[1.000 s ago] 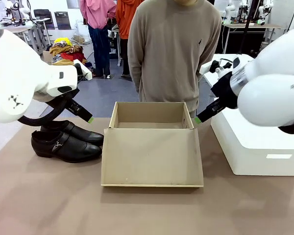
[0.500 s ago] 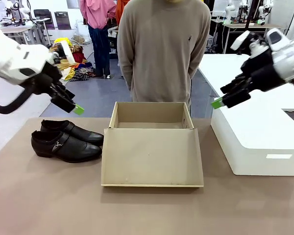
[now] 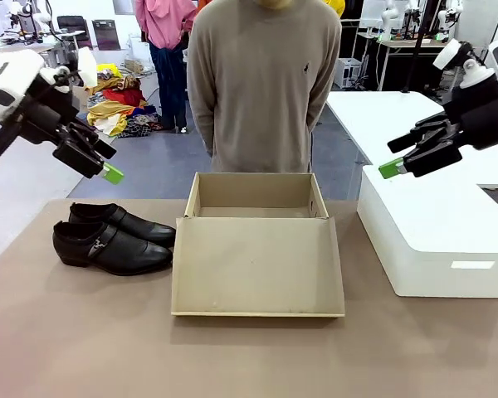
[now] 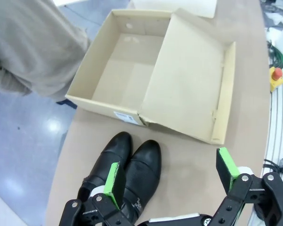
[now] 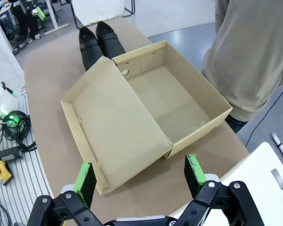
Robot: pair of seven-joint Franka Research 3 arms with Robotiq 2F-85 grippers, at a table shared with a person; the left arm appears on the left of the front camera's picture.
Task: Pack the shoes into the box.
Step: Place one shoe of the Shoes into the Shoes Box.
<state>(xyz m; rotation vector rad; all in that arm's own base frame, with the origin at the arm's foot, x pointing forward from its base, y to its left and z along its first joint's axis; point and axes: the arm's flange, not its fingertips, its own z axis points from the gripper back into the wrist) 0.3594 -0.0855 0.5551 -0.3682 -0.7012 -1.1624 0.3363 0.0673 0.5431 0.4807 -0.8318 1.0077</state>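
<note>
**Hovering, jaws wide**

The left gripper (image 4: 170,178) is hovering, jaws spread wide, above glossy black leather dress shoes (image 4: 131,168) lying side by side on the brown bench (image 4: 188,160), toes near the open tan cardboard shoebox (image 4: 127,66).

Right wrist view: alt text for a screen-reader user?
Empty tan shoebox, flap lid open, on the table below the open right gripper. Black shoes sit beyond it; a person in a beige sweater stands beside it.

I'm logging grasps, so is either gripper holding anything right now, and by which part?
Nothing is held. The left gripper and the right gripper are both open and empty; the shoes lie on the table beside the box.
</note>
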